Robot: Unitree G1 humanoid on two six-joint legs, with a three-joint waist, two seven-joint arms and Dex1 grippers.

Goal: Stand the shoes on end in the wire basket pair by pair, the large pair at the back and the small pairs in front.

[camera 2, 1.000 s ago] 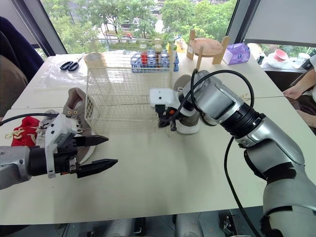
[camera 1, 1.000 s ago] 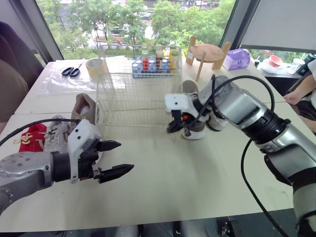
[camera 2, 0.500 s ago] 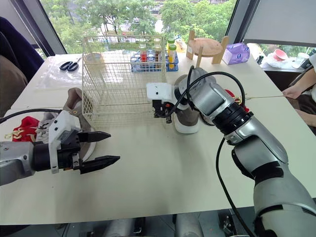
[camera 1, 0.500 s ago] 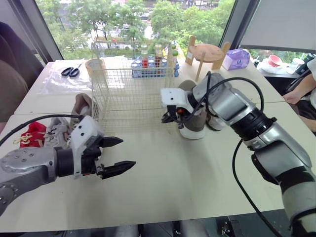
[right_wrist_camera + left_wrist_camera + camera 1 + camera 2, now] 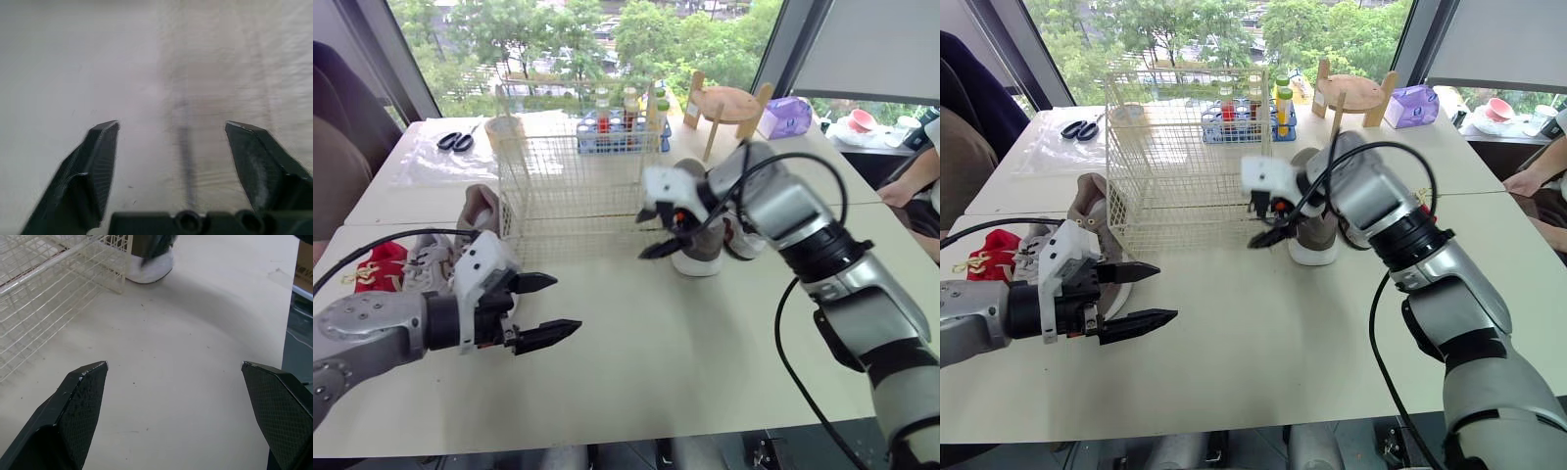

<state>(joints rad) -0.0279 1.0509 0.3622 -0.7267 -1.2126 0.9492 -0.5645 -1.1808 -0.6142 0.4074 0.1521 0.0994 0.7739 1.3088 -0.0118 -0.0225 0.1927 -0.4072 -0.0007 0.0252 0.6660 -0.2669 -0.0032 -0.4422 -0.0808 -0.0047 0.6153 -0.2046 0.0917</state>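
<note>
An office or workroom rather than a home: tall windows look out on trees, and plain pale tabletops pushed together carry scissors, a roll of tape, a tissue pack and a rack of small bottles

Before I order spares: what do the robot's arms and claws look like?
The left arm and right arm are silver-grey metal tubes with black joint bands. A loose black cable loops along each. Each wrist carries a white boxy housing. The left claw and right claw each have two black, tapered fingers with finely textured faces.
</note>
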